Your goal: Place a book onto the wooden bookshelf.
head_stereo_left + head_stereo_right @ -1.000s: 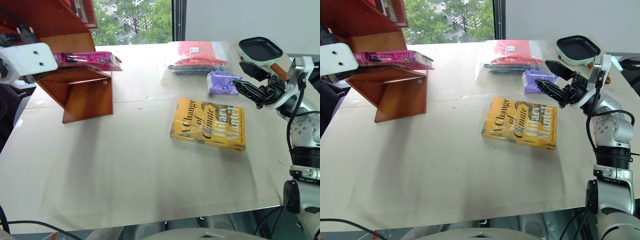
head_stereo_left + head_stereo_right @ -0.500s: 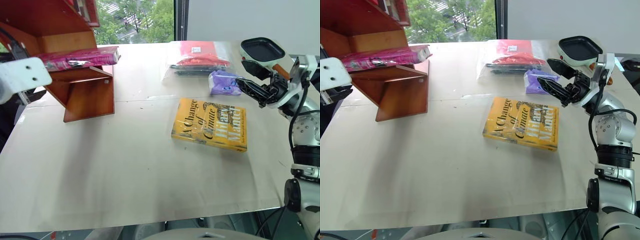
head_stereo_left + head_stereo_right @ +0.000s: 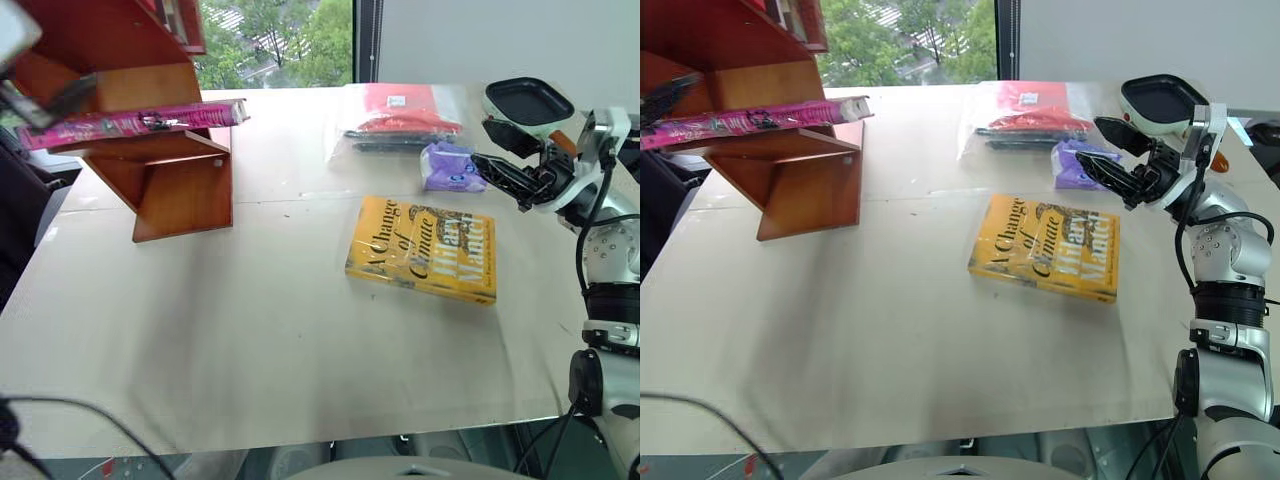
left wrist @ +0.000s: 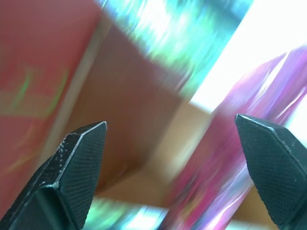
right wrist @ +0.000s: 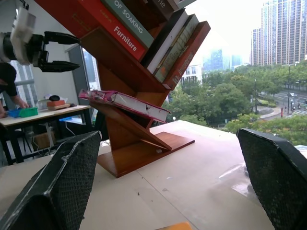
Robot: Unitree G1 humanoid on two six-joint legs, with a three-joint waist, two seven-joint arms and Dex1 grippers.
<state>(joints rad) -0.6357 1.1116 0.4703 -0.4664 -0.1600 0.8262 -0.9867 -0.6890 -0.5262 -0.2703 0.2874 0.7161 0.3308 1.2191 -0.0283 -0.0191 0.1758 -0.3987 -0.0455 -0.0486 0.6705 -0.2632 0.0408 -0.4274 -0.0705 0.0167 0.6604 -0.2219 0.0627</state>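
The pink book (image 3: 135, 122) is lying on the wooden bookshelf (image 3: 170, 170) at upper left; the left end effector (image 5: 53, 50) is hanging spread and empty beside it; the right end effector (image 3: 1118, 160) is idling wide, holding nothing; placement looks done

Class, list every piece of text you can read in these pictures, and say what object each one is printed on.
"A Change of Climate" and "Hilary Mantel": cover of the yellow book on the table.
"Furniture": red spine on the wooden bookshelf.
"OF SOAKING": grey-green spine beside it.
Pink book lying on the shelf: lettering unreadable.
White label on the red packet: too small.
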